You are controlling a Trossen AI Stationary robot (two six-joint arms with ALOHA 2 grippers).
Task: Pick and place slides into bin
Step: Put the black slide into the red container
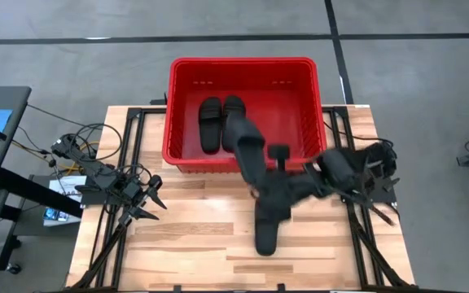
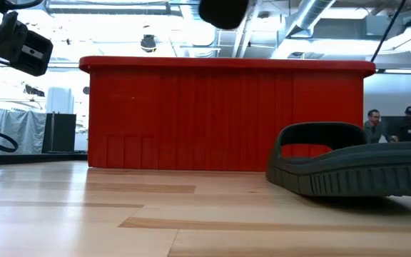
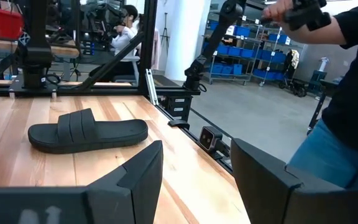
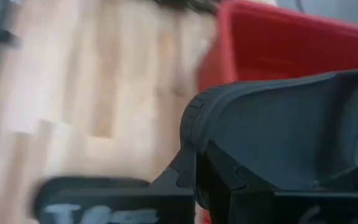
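The red bin (image 1: 175, 106) stands at the table's far middle, with two black slides (image 1: 221, 120) lying side by side on its floor. My right gripper (image 1: 269, 172) is shut on a third slide (image 1: 246, 146), raised over the bin's near rim; its tip shows above the bin in the low view (image 2: 223, 11). A fourth slide (image 1: 268, 226) lies sole down on the table near the middle, also in the low view (image 2: 355, 168) and the left wrist view (image 3: 89, 130). My left gripper (image 1: 155, 198) is open and empty at the table's left. My right gripper pinches the slide between its two fingers (image 4: 182, 177) at the slide's near end (image 4: 194, 134). The fingers come from the table's right, slanting toward the bin. The slide is lifted clear and reaches tilted over the bin's near rim. Which exact part it has, I cannot tell.
Bare wooden table (image 1: 186, 244) lies in front of the bin. A person stands past the table's edge in the left wrist view (image 3: 347, 124). Cables and a black frame rail (image 1: 96, 175) run along the left side.
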